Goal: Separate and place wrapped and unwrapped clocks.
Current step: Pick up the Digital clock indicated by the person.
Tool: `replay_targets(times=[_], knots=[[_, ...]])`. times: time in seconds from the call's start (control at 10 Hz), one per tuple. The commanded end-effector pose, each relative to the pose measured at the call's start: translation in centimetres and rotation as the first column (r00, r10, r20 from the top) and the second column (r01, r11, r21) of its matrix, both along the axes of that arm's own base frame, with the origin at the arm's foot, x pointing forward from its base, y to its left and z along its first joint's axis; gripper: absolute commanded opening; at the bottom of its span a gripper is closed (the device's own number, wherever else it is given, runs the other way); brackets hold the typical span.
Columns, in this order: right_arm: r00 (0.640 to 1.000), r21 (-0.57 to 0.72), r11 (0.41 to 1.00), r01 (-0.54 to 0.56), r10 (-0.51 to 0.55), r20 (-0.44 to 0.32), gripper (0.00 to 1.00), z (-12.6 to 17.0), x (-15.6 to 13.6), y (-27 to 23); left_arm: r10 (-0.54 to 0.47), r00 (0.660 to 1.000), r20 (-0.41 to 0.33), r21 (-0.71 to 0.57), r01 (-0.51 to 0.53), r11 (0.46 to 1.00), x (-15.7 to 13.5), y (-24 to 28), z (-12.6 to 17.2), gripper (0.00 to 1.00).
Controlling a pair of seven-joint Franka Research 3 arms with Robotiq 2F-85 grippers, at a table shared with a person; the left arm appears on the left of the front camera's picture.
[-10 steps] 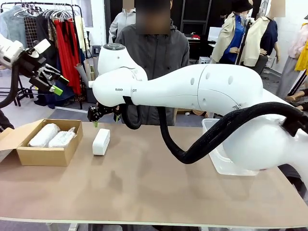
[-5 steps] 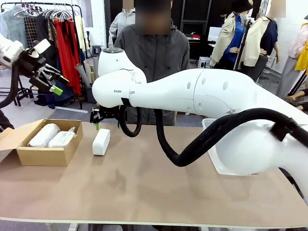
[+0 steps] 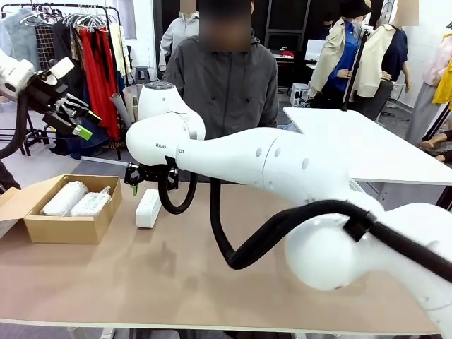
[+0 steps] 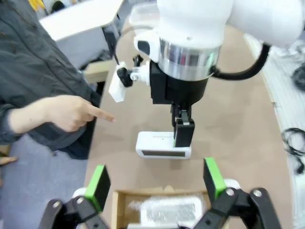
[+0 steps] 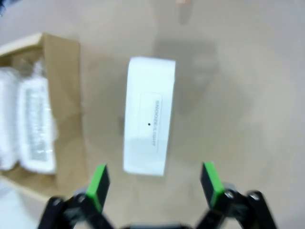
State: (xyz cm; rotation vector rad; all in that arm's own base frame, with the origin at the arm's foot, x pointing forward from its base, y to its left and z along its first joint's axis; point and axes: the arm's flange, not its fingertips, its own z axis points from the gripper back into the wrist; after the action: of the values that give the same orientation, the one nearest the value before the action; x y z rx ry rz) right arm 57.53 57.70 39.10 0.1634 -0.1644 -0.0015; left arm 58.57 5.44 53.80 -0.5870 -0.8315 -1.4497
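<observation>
below the right gripper (image 5: pixel 151 180), black with green pads, lies a plain matte white clock (image 5: pixel 148 115) with faint grey print, on a tan table (image 5: pixel 238 95), beside a brown cardboard box (image 5: pixel 62 62) holding two whitish clocks in crinkly translucent wrap (image 5: pixel 28 124).

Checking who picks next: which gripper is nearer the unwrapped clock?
Right. The right gripper hangs open just above the unwrapped clock; the left gripper is raised, open, beyond the cardboard box.
</observation>
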Motion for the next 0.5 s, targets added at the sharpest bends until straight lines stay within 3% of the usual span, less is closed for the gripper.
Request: replay_targets(times=[0.0, 0.4], knots=[[0.997, 0.031, 0.997, 0.072, -0.071, -0.028, 1.00, 0.8, 4.7, 4.8, -0.005, 1.000, 0.011, 0.006, 0.005, 1.000, -0.2, -0.1, -0.1, 1.00], [0.995, 0.019, 0.996, 0.083, -0.082, -0.061, 1.00, -1.4, 6.3, 5.8, -0.005, 1.000, 0.011, 0.006, 0.005, 1.000, -0.2, -0.1, -0.1, 1.00]])
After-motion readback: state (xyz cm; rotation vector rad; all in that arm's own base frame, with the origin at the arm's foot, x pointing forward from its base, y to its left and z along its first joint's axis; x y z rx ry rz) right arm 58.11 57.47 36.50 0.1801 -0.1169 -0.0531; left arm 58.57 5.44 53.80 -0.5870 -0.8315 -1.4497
